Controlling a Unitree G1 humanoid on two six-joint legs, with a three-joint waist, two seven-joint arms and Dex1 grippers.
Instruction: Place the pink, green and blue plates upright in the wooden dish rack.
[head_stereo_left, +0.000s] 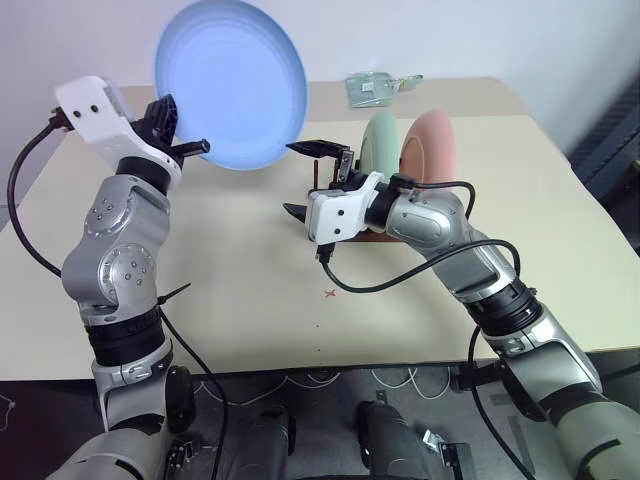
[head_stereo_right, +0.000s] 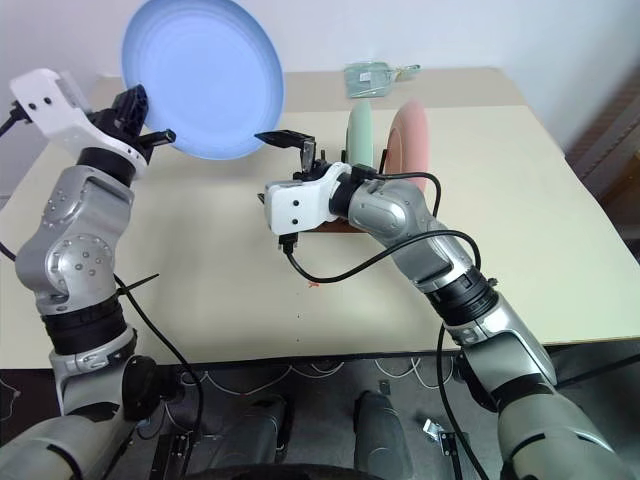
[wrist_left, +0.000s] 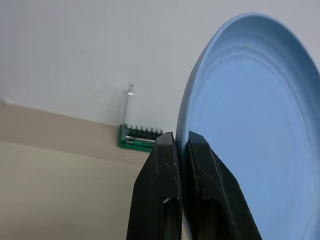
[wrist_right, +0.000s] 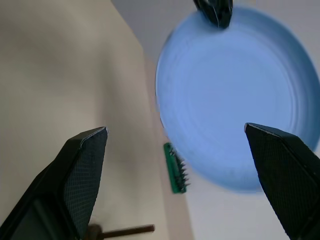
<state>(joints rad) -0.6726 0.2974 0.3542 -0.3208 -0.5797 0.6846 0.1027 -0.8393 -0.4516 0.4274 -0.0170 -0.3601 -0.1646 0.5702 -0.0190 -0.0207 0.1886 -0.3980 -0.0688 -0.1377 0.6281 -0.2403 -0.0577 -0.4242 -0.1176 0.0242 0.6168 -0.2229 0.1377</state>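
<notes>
Beige bench (head_stereo_left: 250, 300) below, the round matte light blue plate (head_stereo_left: 230, 80) hangs high, pinched at its rim by the clenched left pincer (head_stereo_left: 190, 147). Such an edge grip (thin) could slip. Right pincer (head_stereo_left: 303, 180) gapes, released, before the dark wooden dish rack (head_stereo_left: 350, 232).

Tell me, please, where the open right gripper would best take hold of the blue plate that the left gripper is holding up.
Probably the rim of the blue plate on the side opposite the left gripper, which pinches the left edge. The plate stands on edge above the table, so its thin rim suits a pinch. The right gripper, open, faces it from the rack side.
</notes>
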